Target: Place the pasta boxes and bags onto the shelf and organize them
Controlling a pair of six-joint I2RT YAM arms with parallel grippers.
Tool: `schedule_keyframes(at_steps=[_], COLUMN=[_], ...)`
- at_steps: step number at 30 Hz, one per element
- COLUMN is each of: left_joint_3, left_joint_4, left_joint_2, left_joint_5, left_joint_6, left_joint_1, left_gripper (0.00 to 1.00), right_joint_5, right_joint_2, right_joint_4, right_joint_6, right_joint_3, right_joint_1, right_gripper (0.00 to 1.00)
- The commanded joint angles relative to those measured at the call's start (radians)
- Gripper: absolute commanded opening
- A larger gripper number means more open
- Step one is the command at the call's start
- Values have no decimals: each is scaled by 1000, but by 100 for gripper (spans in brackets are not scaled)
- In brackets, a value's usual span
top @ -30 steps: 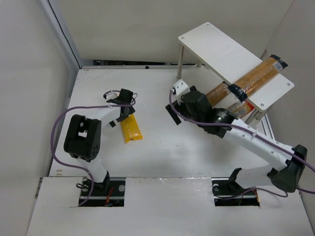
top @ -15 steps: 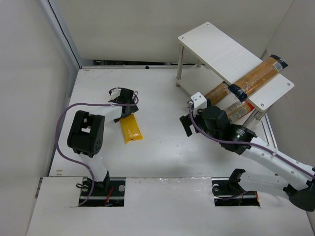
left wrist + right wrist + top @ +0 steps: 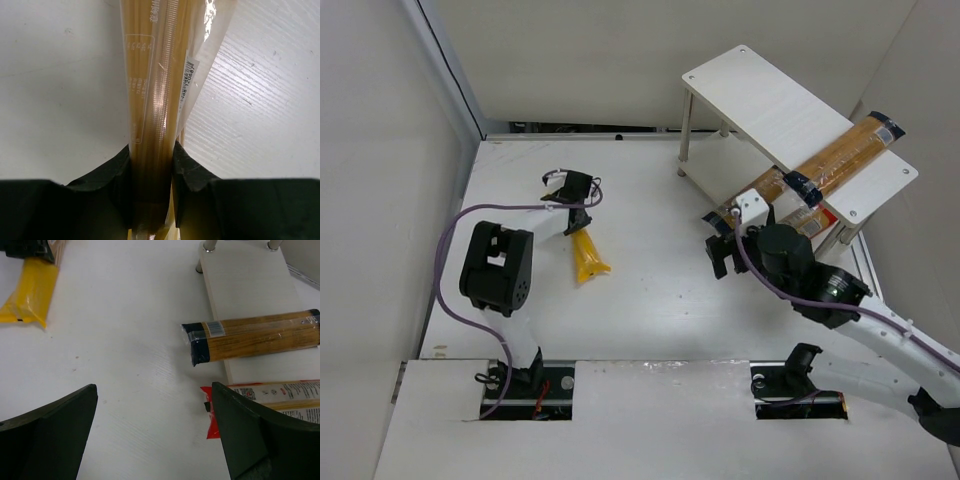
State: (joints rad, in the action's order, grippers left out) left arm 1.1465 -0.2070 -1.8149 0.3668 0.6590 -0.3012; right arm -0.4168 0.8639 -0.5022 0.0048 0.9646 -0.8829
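Jaws of the left gripper [image 3: 152,175] are clamped around the middle of the yellow spaghetti bag [image 3: 155,90], the black pads [image 3: 117,172] pinching its narrow sides so that the film bulges between them. Slipping looks like the main risk: the wrap is glossy and loose, and the hold sits near the middle, so on a lift the free ends would likely sag or swing and could work out of the pinch or snap strands inside. A low carry could also drag the far tip across the table [image 3: 650,300] and twist the bag. Its way to the shelf [image 3: 760,95] runs past the right gripper [image 3: 725,245], whose jaws stand wide apart over bare table just beside the shelf's near end, so the two arms could meet there. One orange-brown spaghetti pack [image 3: 840,150] lies slantwise across the top board, and a clumsy placement could knock it. Below, a second orange-brown pack [image 3: 250,337] rests on the lower board with a red-and-white pack [image 3: 270,392] just beside it. As for the bag, it is bright yellow, slim and clear-windowed, showing straight pale strands, and it lies on the table well apart from the shelf.
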Motion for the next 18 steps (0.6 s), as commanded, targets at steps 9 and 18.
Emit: schedule_keyframes(at_steps=[9,18], left_joint_3=[244,1091], left_joint_4=[287,60], left_joint_2=[494,74], left_joint_5=[-394,-502], left_joint_6=[-562,-798], left_joint_1=[-165,-393], left_gripper=[0,0], right_joint_5=[525,539], right_joint_2=[-138,-141], right_joint_4=[-3,36], right_joint_6=[12,90], right_joint_3=[-150,-264], right_joint_1=[-16,-34], right_gripper=[100,100])
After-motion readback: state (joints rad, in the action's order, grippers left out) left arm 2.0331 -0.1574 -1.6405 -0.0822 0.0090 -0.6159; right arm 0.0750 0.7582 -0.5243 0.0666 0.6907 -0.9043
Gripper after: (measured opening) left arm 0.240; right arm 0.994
